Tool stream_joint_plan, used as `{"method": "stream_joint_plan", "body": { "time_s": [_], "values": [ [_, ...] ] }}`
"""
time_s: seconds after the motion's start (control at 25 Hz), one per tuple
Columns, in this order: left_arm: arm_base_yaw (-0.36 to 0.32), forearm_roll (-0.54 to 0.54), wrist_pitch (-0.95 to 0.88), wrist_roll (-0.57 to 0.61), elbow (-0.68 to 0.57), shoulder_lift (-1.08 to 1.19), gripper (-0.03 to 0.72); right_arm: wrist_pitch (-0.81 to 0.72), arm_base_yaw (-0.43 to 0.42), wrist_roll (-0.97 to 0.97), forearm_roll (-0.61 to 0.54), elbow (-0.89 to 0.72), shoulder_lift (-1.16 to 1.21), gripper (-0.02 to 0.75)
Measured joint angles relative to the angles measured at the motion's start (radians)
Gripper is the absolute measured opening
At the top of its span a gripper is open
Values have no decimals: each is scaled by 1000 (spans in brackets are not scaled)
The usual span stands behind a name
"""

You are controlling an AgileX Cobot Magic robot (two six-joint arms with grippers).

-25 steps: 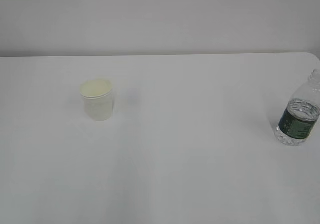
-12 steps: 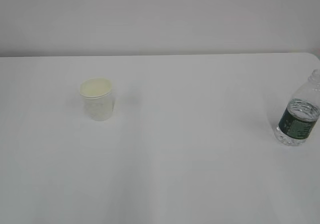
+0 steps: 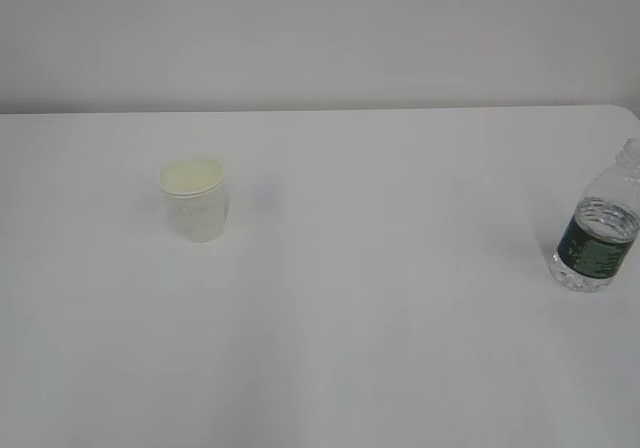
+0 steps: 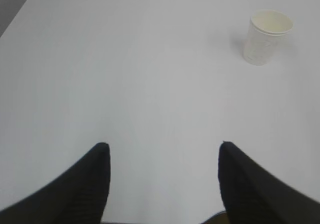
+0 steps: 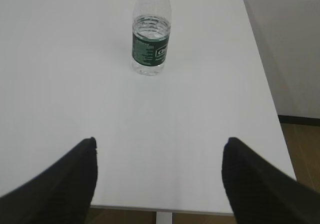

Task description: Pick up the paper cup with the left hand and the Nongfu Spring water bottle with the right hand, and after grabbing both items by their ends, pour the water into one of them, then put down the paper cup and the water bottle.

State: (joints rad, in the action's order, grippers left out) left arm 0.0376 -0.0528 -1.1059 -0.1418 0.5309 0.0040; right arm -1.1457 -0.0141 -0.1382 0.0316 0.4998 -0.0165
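Bottle (image 3: 600,230) stands near table (image 3: 400,348) edge, cup (image 3: 195,200) apart; both grippers (image 4: 162,151) (image 5: 159,146) wide, empty.

White paper cup (image 3: 195,200) with pale cream inside. Clear water bottle (image 3: 597,236) with dark green label band, on white table (image 3: 380,318). Black ribbed fingers (image 4: 95,184).
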Motion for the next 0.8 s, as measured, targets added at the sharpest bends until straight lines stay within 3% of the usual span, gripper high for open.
{"method": "stream_joint_plan", "body": {
  "time_s": [0.8],
  "values": [
    [0,11,0,0,0,0,473,0,0,0,2,0,0,590]
  ]
}}
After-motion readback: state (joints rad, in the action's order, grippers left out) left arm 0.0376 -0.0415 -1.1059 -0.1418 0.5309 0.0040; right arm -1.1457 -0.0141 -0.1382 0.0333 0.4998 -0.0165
